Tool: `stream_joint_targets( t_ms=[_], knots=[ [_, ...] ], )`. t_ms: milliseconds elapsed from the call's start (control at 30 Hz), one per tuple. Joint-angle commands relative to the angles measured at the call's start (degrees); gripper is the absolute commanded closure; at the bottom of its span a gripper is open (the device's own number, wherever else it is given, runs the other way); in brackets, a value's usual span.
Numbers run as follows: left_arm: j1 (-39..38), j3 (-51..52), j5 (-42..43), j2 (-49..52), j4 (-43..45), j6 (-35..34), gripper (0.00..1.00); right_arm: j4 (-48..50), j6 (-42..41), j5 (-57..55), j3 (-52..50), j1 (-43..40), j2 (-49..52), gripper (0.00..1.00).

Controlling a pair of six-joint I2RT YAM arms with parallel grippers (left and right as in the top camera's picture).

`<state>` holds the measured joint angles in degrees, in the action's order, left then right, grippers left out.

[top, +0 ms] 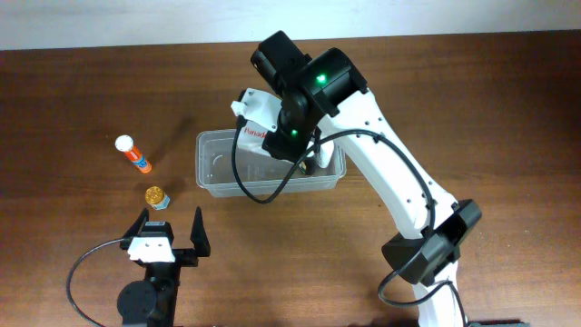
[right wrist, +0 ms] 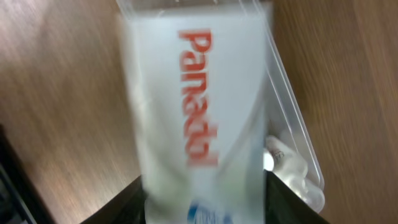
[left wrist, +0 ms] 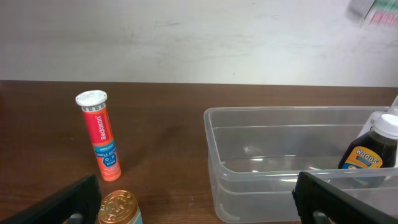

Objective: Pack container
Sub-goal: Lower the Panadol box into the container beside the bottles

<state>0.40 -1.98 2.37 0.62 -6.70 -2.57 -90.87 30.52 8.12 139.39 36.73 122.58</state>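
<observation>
The clear container (top: 207, 171) stands mid-table, also seen in the left wrist view (left wrist: 261, 155) and the right wrist view (right wrist: 292, 118). My right gripper (top: 272, 129) (right wrist: 205, 205) hovers over its back edge, shut on a white Panadol box (top: 258, 113) (right wrist: 199, 106) that looks blurred and fills the gap between the fingers. A dark bottle with a white cap (left wrist: 371, 150) (top: 313, 164) lies inside the container at its right end. My left gripper (top: 170, 229) (left wrist: 199, 205) stands open near the front left, with nothing held.
An orange tube with a white cap (top: 133, 154) (left wrist: 102, 137) stands left of the container. A small jar with a gold lid (top: 155, 196) (left wrist: 118, 208) stands just ahead of the left gripper, near its left finger (left wrist: 62, 202).
</observation>
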Motion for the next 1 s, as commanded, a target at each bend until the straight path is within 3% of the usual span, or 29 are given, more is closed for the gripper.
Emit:
stream_joint_targets(
  t_ms=[0, 467, 733, 967],
  knots=[
    [0.31, 0.42, -0.2, -0.33, 0.02, 0.7, 0.01, 1.22, 3.63, 4.68, 0.22, -0.04, 2.69, 0.5],
    [0.31, 0.42, -0.2, -0.33, 0.02, 0.7, 0.01, 3.78, 4.85, 5.49, 0.22, -0.04, 12.44, 0.49],
    [0.31, 0.42, -0.2, -0.33, 0.02, 0.7, 0.01, 3.93, 4.79, 5.81, 0.22, -0.33, 12.7, 0.49],
    [0.31, 0.42, -0.2, -0.33, 0.02, 0.72, 0.01, 6.08, -1.16, 5.79, -0.13, -1.62, 12.92, 0.5]
  ],
)
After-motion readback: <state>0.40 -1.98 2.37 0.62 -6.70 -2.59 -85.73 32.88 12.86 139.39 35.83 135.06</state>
